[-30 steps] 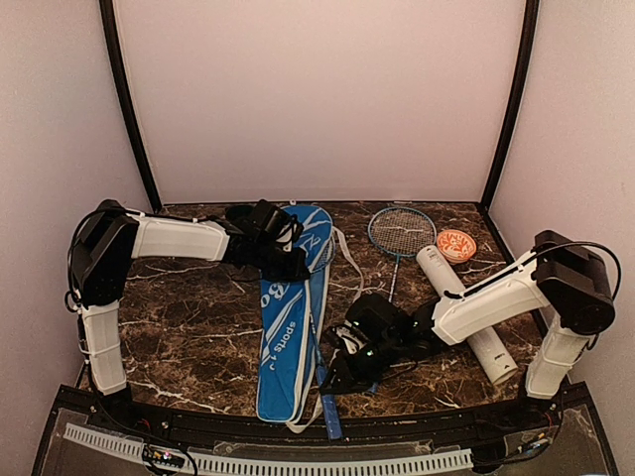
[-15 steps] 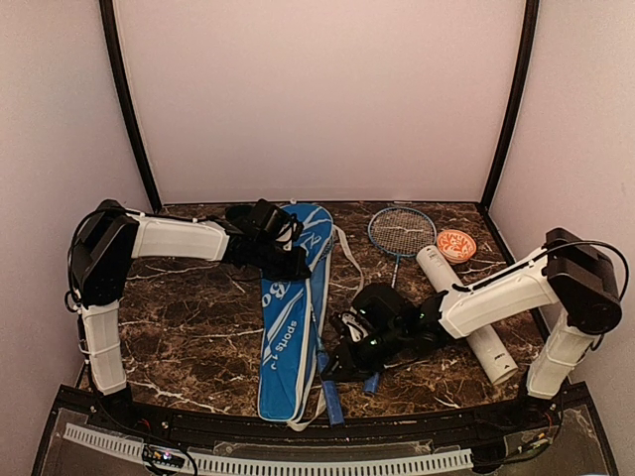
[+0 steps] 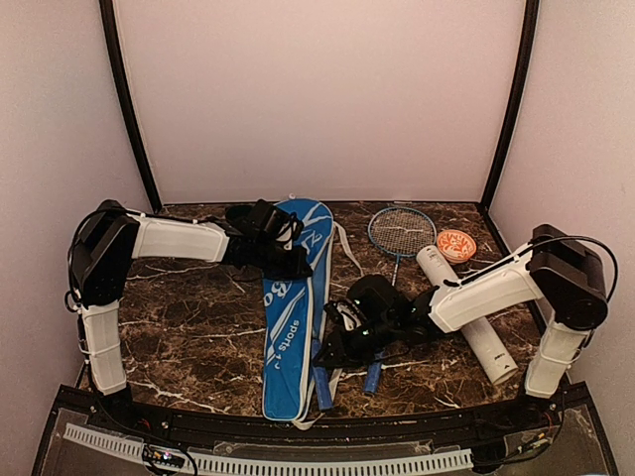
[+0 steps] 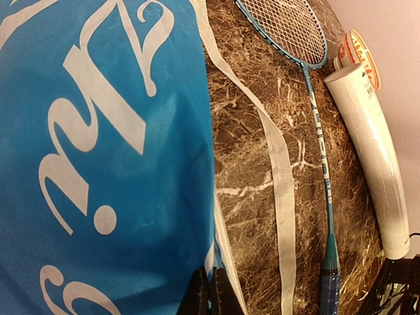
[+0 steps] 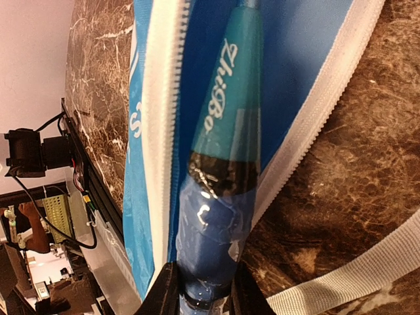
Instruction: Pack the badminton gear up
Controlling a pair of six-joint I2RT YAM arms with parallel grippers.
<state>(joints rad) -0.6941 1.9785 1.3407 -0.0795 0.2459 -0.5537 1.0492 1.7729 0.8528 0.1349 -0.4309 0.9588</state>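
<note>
The blue racket bag (image 3: 293,317) with white lettering lies lengthwise in the middle of the table, its zip open along the right side. My left gripper (image 3: 296,266) is shut, pinching the bag's zip edge (image 4: 220,262) near the wide end. My right gripper (image 5: 203,289) is shut on the blue handle (image 5: 216,223) of a racket whose teal cone lies inside the open zip. That handle's end (image 3: 322,387) sticks out at the bag's narrow end. A second racket (image 3: 402,230) lies on the marble to the right, its handle (image 3: 372,377) near my right arm. The long white tube (image 3: 466,312) lies beyond.
A round orange-patterned lid (image 3: 456,245) sits by the far end of the tube. The bag's white strap (image 4: 279,170) trails over the marble between the bag and the second racket. Black frame posts stand at the back corners.
My right gripper has moved left and away from the table's near edge, sliding the held racket deeper into the bag. The second racket's handle now shows more fully beside it. The left arm has stayed put.
</note>
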